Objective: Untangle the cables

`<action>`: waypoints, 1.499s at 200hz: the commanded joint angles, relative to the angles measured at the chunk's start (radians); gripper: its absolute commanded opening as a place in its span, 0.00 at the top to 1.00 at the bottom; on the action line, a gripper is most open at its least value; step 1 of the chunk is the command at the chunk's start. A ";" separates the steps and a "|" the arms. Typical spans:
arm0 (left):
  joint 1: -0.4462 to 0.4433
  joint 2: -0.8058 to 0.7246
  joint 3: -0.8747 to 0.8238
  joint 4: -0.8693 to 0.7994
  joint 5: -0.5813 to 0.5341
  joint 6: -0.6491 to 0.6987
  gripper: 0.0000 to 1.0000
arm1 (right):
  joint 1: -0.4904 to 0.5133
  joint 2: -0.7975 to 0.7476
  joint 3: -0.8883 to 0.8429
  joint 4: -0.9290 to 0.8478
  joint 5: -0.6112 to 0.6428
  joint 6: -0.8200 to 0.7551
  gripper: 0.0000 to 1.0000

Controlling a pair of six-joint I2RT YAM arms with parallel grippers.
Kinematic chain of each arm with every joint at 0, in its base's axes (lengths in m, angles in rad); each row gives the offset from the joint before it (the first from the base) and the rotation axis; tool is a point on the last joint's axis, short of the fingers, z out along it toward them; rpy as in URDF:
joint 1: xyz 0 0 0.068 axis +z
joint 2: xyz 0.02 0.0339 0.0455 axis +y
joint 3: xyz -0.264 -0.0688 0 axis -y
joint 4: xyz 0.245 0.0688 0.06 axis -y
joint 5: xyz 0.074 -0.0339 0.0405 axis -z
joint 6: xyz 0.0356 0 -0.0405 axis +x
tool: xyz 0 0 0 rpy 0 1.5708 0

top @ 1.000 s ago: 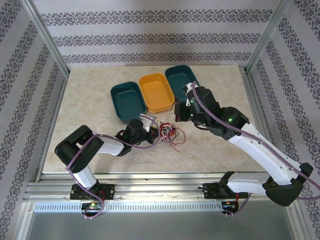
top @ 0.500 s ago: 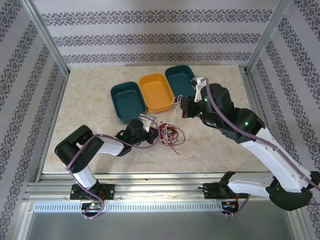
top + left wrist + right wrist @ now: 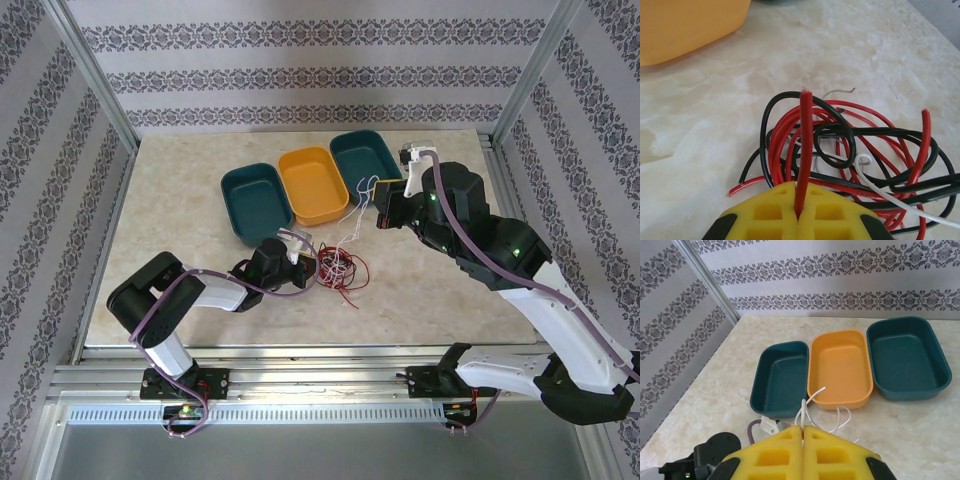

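— Cables (image 3: pixel 340 268) (image 3: pixel 850 145): where do they lie?

— On the bench (image 3: pixel 180 210), near its middle. The cables make one small knot of red, black and white loops in front of the trays.

— And the trays?

— Three in a row, side by side. The left teal tray (image 3: pixel 255 203) (image 3: pixel 779 377) comes first, then the orange tray (image 3: pixel 313 185) (image 3: pixel 840 365), then the right teal tray (image 3: pixel 360 160) (image 3: pixel 905 360).

— The left arm?

— The left gripper (image 3: pixel 308 268) (image 3: pixel 799 200) sits low at the knot's left edge. Its jaws are pressed together on a red cable (image 3: pixel 804 145), which stands up between the yellow fingers (image 3: pixel 765 217).

— The right one?

— The right gripper (image 3: pixel 384 198) (image 3: pixel 803 432) hangs above the bench, close to the near corner of the right teal tray. Its jaws are closed on a white cable (image 3: pixel 349 228) (image 3: pixel 815 394), which slopes down from it to the knot.

— Anything finer?

— In the left wrist view, black loops cross over the red ones. A cut red end (image 3: pixel 732 191) rests on the bench beside them.
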 commanded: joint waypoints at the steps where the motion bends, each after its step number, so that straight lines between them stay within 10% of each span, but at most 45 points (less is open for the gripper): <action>1: -0.009 -0.058 0.029 -0.066 0.014 -0.009 0.77 | -0.009 -0.001 0.019 -0.012 0.028 -0.008 1.00; 55: -0.006 -0.275 0.074 -0.224 -0.022 0.051 0.34 | -0.008 0.006 -0.018 -0.004 0.025 0.017 1.00; 95: -0.003 -0.439 0.128 -0.335 -0.050 0.156 0.25 | -0.007 0.018 -0.026 0.005 0.020 0.025 1.00; 173: -0.005 -0.385 0.271 -0.153 0.436 0.161 0.32 | -0.006 0.016 -0.052 0.051 0.019 0.035 1.00; 284: -0.011 -0.212 0.351 -0.025 0.550 0.055 0.45 | -0.006 0.055 -0.025 0.061 -0.008 0.037 1.00; 300: -0.011 -0.192 0.359 -0.043 0.515 0.057 0.60 | -0.006 0.056 -0.025 0.063 -0.009 0.038 1.00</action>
